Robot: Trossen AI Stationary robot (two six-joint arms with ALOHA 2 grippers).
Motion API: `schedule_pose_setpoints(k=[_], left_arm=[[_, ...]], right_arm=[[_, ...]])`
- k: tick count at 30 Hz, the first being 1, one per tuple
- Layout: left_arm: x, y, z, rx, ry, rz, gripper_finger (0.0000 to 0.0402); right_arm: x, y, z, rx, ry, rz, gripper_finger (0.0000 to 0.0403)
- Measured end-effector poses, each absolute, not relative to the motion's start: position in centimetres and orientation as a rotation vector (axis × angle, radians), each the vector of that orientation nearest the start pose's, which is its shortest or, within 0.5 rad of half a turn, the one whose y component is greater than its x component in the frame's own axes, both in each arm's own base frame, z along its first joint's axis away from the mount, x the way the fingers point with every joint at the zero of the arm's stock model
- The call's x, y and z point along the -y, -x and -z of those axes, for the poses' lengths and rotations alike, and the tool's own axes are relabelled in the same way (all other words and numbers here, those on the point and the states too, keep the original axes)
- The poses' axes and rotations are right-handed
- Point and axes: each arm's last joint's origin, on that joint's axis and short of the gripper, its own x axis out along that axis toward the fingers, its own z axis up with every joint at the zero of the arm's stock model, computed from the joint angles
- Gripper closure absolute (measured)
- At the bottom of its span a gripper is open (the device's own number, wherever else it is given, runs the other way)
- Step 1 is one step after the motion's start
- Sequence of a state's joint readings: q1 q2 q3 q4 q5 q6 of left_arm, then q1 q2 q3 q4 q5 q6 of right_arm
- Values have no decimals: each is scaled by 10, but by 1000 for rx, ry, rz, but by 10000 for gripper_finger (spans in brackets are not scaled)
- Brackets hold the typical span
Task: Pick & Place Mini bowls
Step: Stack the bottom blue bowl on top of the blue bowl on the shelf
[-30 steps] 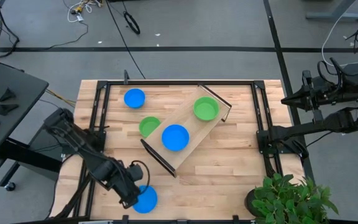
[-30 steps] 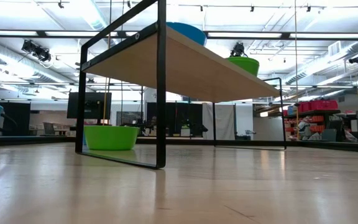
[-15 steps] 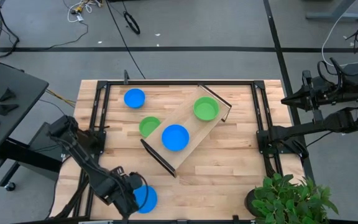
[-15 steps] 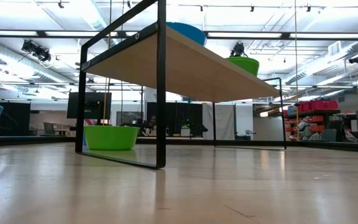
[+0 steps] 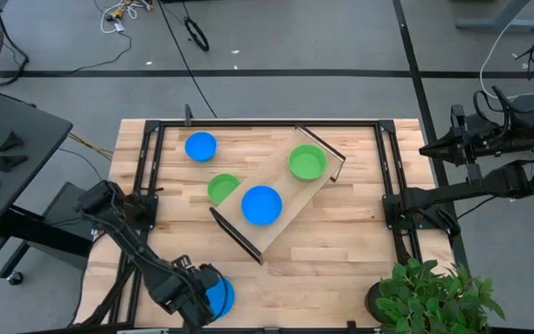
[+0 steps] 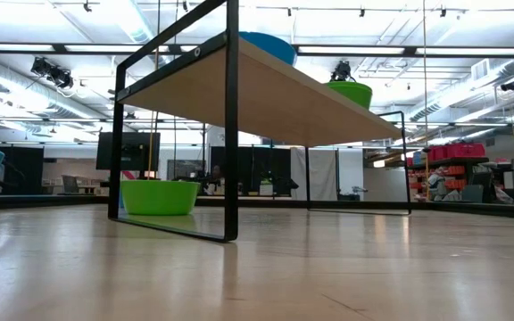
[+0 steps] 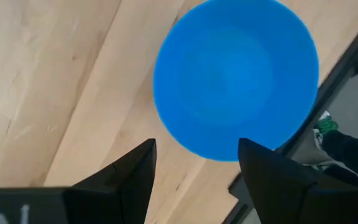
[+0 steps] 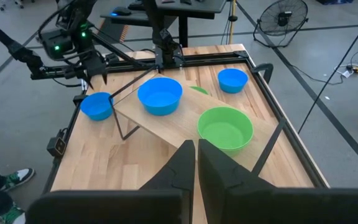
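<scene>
The wooden counter fills the black frame, and across its middle sits the long pale wooden tray, raised on black legs and lying at an angle. On the tray, a blue bowl rests toward the near end and a green bowl toward the far end. Tucked just beside the tray's edge, partly under it, there's a second green bowl down on the counter. Well apart, near the far left corner, a smaller-looking blue bowl sits alone.

Now to the near left corner: the left arm reaches down there, and the left tool hangs right over a third blue bowl at the counter's edge. From the left wrist view that blue bowl lies just beyond the two dark fingers, which stand spread wide with bare wood between them, touching nothing.

Off the right side, the right arm waits clear of the counter; the right tool has its fingers pressed together, holding nothing.
</scene>
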State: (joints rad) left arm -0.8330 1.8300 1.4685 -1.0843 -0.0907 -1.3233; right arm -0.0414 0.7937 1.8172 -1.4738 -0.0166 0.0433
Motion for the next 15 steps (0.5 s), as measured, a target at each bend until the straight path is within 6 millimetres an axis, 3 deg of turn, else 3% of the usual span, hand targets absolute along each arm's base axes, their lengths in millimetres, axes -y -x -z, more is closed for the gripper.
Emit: schedule_pose_setpoints(k=[15], left_arm=[[247,-252,-224,-1417,416,-343,170]], right_arm=[[-1,2,-490,-450,-56,34,380]])
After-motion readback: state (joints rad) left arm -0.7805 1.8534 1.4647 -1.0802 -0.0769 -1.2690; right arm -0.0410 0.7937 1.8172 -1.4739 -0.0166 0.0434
